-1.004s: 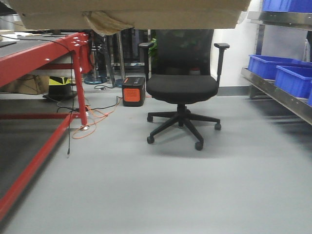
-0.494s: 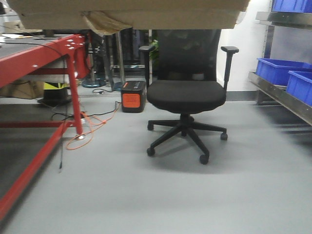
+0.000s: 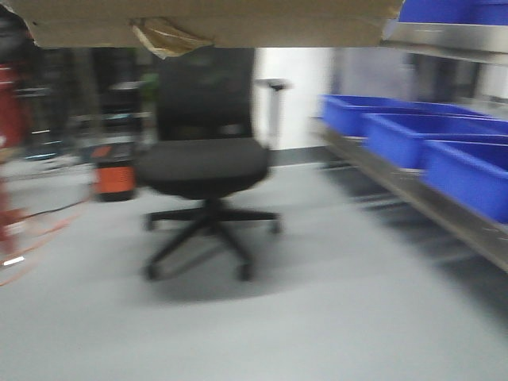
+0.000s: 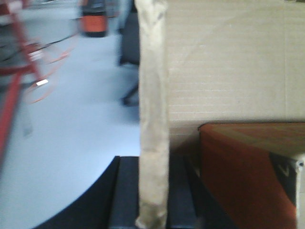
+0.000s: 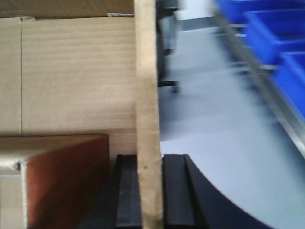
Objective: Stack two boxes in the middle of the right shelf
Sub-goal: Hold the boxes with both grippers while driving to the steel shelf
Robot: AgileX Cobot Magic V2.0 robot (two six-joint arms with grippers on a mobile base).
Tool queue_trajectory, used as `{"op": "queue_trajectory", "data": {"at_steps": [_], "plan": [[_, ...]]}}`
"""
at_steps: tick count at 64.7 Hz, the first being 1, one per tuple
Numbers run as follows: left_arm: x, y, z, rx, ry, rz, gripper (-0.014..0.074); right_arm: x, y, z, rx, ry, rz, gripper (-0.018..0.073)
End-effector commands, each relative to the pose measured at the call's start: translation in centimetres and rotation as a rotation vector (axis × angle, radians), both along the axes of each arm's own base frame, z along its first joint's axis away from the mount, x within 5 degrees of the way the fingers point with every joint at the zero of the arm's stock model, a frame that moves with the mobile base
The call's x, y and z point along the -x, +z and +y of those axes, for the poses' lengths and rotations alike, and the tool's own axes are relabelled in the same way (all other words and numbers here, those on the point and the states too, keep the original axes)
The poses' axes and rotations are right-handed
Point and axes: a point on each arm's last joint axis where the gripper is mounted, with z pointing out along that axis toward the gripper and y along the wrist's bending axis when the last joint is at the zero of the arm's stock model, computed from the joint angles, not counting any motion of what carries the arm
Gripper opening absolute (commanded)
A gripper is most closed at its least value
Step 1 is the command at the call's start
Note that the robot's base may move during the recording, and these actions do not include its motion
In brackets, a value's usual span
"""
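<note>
Grey floor [image 3: 333, 317]; front view is motion-blurred. Chair [image 3: 202, 159] stands mid-floor, with an orange unit [image 3: 115, 171] on the floor to its left. Shelf [image 3: 444, 214] runs along the right side on a steel rail, with three blue bins [image 3: 468, 171] on it. Upper board [image 3: 444, 36] above it also carries something blue.

Box [image 3: 214, 24]: brown cardboard spanning the top of the front view, off the floor, up and left of the shelf and not touching it. Tape scrap [image 3: 167, 36] hangs from its underside. Cannot tell whether this is one carton or two.

Left gripper [image 4: 152, 191]: dark fingers [image 4: 125, 195] sit either side of an upright cardboard wall edge, clamped on the box. A corrugated face fills the right of that view. A reddish-brown block [image 4: 248, 171] with a pale corner lies against it; identity unclear.

Right gripper [image 5: 147, 191]: mirrored grip, fingers [image 5: 127, 191] flanking the wall edge, clamped on the box. Bins and rail show at the upper right of this view.
</note>
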Motion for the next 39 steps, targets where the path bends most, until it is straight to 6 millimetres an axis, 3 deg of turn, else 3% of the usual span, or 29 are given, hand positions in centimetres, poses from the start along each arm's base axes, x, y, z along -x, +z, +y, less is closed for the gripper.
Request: {"op": "queue_trajectory", "data": {"at_steps": [1, 39], "plan": [[0.3, 0.86, 0.62, -0.02, 0.028, -0.047, -0.0111, 0.52, 1.41, -0.87, 0.037, -0.024, -0.083, -0.0152], [0.3, 0.86, 0.62, -0.02, 0.028, -0.047, -0.0111, 0.46, 1.55, -0.81, 0.033, -0.018, -0.101, -0.0152]]}}
